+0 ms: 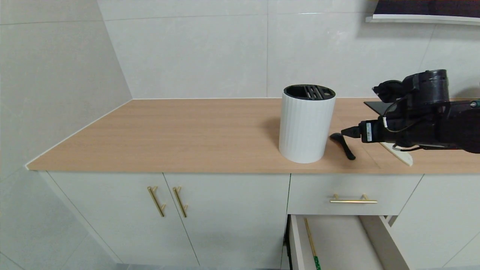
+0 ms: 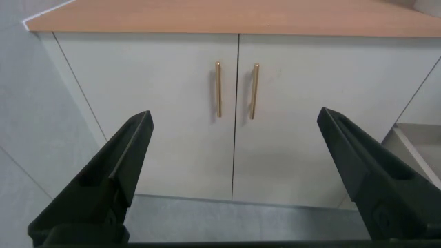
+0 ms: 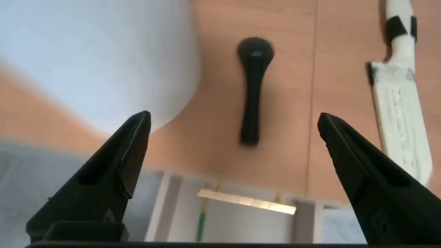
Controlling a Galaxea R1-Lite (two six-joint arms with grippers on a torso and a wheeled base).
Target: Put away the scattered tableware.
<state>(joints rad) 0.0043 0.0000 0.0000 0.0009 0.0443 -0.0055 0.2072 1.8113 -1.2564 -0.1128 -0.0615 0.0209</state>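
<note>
The right tool [image 3: 232, 120] is hovering above the table's [image 1: 187, 135] front edge near its right end, fingers spread wide and gripping nothing. Under it a black spoon [image 1: 343, 144] is lying just beside the white holder [image 1: 306, 125], and a white knife [image 1: 403, 157] is lying nearer the right end. The left tool [image 2: 234, 120] is hanging wide open, facing the cabinet doors [image 2: 151, 117] below the table. Chopsticks [image 1: 311, 243] are lying in the open drawer [image 1: 345, 240].

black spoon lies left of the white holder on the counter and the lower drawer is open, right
No: the head view shows the black spoon right of the white holder, not left. It's on the counter, and the lower drawer is open.
</note>
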